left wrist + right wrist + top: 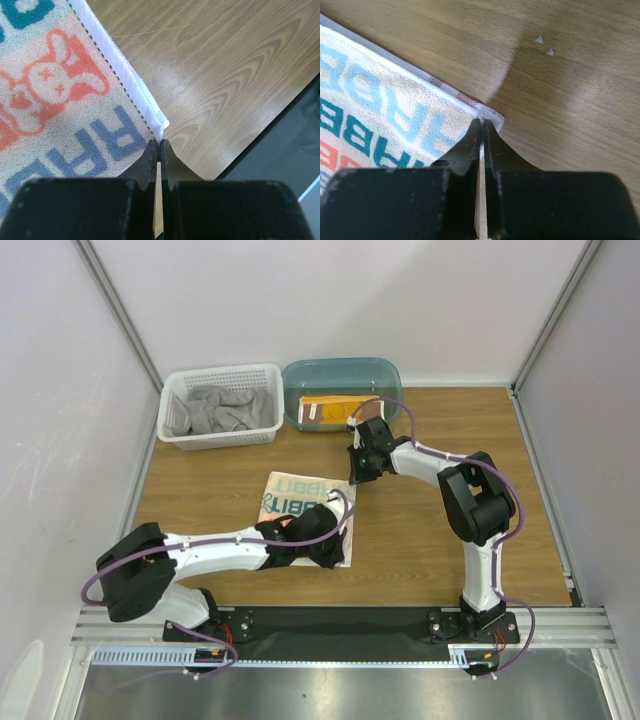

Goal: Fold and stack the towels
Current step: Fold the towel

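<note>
My left tool [159,145] and right tool [483,122] are each clamped on a corner of the white towel [290,502].
The edge I hold runs straight from one tool to the other, and the cloth lies flat on the surface [225,75], spreading left of both. I judge the fold should carry this edge leftward. Only bare wood lies right of my tools.

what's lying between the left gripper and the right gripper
The white towel: the left gripper and right gripper each pinch a corner of it, seen in the top view.
</note>
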